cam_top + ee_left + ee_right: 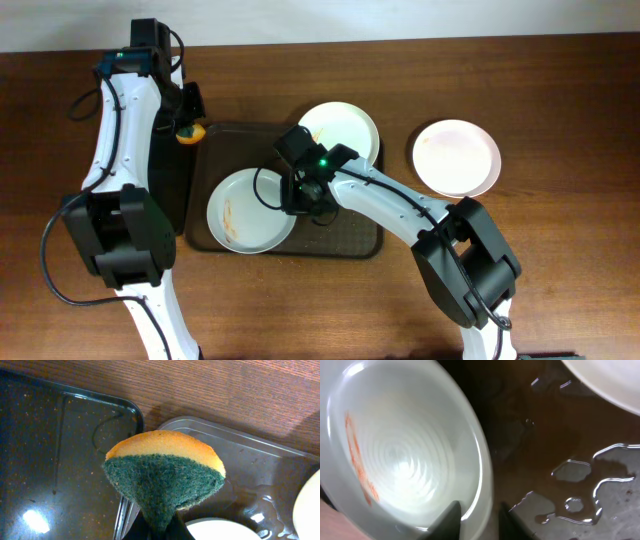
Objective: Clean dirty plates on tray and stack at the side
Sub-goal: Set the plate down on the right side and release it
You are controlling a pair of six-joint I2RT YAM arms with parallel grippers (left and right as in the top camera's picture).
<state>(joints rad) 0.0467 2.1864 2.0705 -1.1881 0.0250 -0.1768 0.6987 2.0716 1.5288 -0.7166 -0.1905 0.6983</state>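
A white plate with orange sauce streaks lies at the front left of the dark brown tray. My right gripper is at its right rim. In the right wrist view the gripper is open and straddles that rim: one finger is inside the plate, the other stands over the wet tray. A second plate rests at the tray's back right. A third plate lies on the table to the right. My left gripper is shut on a yellow-and-green sponge over the tray's back left corner.
A narrower black tray lies against the brown tray's left side, under my left arm. Puddles of water stand on the brown tray's floor. Bare wooden table surrounds the trays.
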